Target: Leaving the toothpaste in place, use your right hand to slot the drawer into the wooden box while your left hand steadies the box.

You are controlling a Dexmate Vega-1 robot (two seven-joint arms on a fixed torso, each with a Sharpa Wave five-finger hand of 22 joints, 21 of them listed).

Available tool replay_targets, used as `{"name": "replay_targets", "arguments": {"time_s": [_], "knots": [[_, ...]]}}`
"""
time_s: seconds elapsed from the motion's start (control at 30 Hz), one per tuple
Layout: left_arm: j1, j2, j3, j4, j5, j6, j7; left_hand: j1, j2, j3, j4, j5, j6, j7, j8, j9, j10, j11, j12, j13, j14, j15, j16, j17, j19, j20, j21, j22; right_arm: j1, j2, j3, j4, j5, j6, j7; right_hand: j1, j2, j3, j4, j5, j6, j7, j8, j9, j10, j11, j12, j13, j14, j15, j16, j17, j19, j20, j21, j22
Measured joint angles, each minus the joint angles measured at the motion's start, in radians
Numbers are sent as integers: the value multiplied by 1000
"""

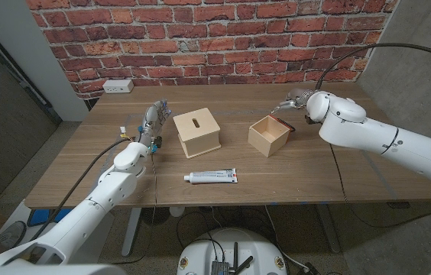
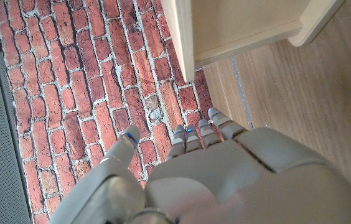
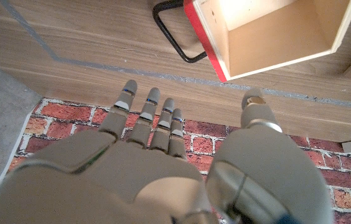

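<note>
i'm looking at the wooden table (image 1: 292, 179): on it sit the wooden box (image 1: 196, 131), the open drawer (image 1: 269, 135), the toothpaste (image 1: 211, 177) and a power strip (image 1: 118, 85).

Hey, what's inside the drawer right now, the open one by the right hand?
Nothing visible: the drawer shows bare wood inside in the right wrist view. Its near inner corners are hidden by its own walls.

Drawer (image 1: 269, 135) apart from wooden box (image 1: 197, 132)
</note>
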Motion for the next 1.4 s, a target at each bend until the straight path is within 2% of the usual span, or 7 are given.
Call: {"name": "replay_targets", "arguments": {"time_s": [0.4, 0.77, 0.93, 1.03, 1.27, 1.4], "knots": [[14, 6, -5, -18, 0, 3, 14, 0, 0, 0, 0, 0, 0, 0, 0, 0, 0, 0, 0, 0, 0, 0, 0, 3, 0, 0, 0, 0, 68, 13, -78, 6, -38, -28, 85, -11, -11, -5, 5, -7, 14, 21, 3, 1, 0, 11, 0, 7, 14, -5, 6, 4, -1, 1, 0, 0], [20, 8, -7, -25, 0, 4, 15, 0, 0, 0, 0, 0, 5, -6, 0, 0, 0, 0, 0, 0, 0, 0, 0, 2, 0, 0, 0, 0, 137, 42, -178, 21, -99, -66, 159, -11, -11, -5, 5, -7, 24, 23, 8, 5, 18, 11, 4, 17, 38, -27, 21, 9, 19, -19, 4, 2], [21, 10, -8, -27, 0, 6, 15, 0, 0, 0, 0, 0, 5, -6, 0, 0, 0, 0, 0, 0, 4, -4, 0, 2, 0, 0, 0, 0, 155, 51, -208, 28, -118, -81, 177, -5, -16, -3, 7, -7, 37, 21, 14, 9, 36, 0, 8, 23, 57, -36, 29, 13, 33, -33, 9, 5], [21, 10, -8, -28, 0, 8, 16, 0, 0, 0, 0, 0, 5, -6, 0, 0, 0, 0, 0, 0, 4, -4, 0, 2, 0, 0, 0, 0, 167, 60, -230, 35, -130, -92, 183, 7, -4, 2, 6, -7, 45, 23, 17, 9, 42, -6, 15, 27, 65, -44, 35, 14, 38, -38, 9, 5], [21, 8, -8, -26, -3, 9, 14, 0, 0, 0, 0, 0, 5, -6, 0, 0, 3, 3, 0, 0, 4, -4, 0, 2, 0, 0, 0, 0, 180, 76, -258, 51, -145, -112, 184, 46, -2, 9, -1, -7, 76, 6, 32, 15, 80, -19, 25, 37, 100, -71, 56, 20, 65, -57, 15, 5], [21, 5, -8, -22, -4, 9, 14, 0, 0, 0, 0, 0, 5, -6, 0, 0, 3, 3, 0, 0, 4, -4, 0, 2, 0, 0, 0, 0, 182, 84, -272, 61, -151, -118, 173, 71, -2, 17, -1, -7, 98, -4, 43, 19, 104, -40, 35, 46, 128, -74, 71, 25, 91, -72, 19, 5]]}}
